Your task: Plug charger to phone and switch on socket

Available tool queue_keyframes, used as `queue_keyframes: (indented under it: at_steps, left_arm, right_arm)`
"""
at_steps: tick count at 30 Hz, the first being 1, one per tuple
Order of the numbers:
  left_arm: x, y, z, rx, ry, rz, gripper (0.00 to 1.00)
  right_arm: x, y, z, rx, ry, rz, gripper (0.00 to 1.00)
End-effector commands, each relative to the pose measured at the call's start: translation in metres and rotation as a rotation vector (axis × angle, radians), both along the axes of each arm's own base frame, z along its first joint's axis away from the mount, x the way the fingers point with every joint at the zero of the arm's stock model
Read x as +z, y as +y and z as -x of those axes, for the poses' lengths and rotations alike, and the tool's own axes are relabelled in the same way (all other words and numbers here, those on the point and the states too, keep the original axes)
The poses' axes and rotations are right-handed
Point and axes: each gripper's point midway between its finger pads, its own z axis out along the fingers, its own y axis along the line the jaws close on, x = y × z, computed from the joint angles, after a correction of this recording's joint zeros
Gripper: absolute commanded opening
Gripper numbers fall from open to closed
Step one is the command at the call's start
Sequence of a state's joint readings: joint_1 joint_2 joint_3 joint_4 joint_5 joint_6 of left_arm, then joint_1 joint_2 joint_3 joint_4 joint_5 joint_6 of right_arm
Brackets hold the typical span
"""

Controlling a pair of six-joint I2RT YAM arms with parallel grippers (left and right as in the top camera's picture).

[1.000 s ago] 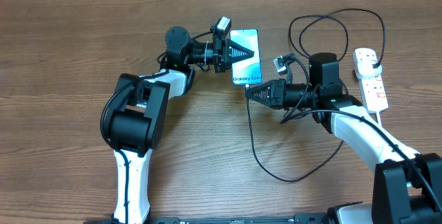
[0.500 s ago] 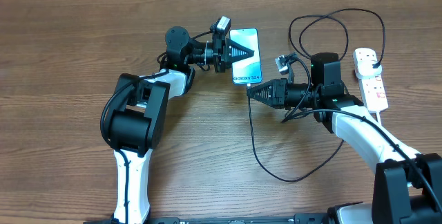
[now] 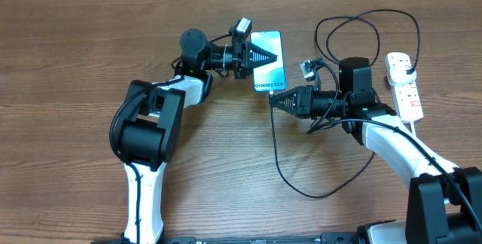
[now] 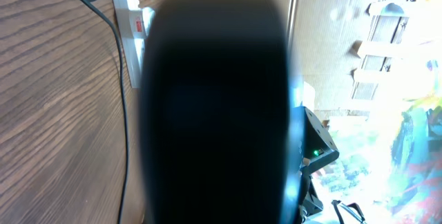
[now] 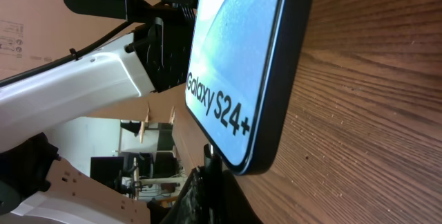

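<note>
Overhead, the charger [image 3: 273, 135] tip pokes out of the right gripper.

Lit teal phone [image 3: 269, 62] held above the bench [image 3: 75, 48] by the left gripper, looped black charger [image 3: 274, 146] right beside it, white socket [image 3: 404, 86] far right

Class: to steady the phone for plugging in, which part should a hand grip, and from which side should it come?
Grip the phone across its middle, coming from the long edge facing the left hand. It is held in the air by the left hand, screen up, and its short end with the text faces the right hand, which holds the charger, so that end should probably stay free.
</note>
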State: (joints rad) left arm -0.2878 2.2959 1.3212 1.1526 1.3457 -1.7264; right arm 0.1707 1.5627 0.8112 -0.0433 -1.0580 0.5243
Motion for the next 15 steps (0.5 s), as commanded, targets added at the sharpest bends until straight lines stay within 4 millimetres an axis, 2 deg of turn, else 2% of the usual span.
queue_keyframes:
  at_steps: [1,15]
  left_arm:
    - [0.0111,-0.0072,0.0,-0.004,-0.031,0.013,0.04]
    - [0.0113,-0.0068,-0.0015,0.003,-0.01,0.013,0.04]
  right_arm:
    - [-0.0018,-0.0035,-0.0035,-0.018,0.002,0.006,0.04]
    - [-0.0044,-0.0039,-0.0012,-0.018,0.024,0.01,0.04]
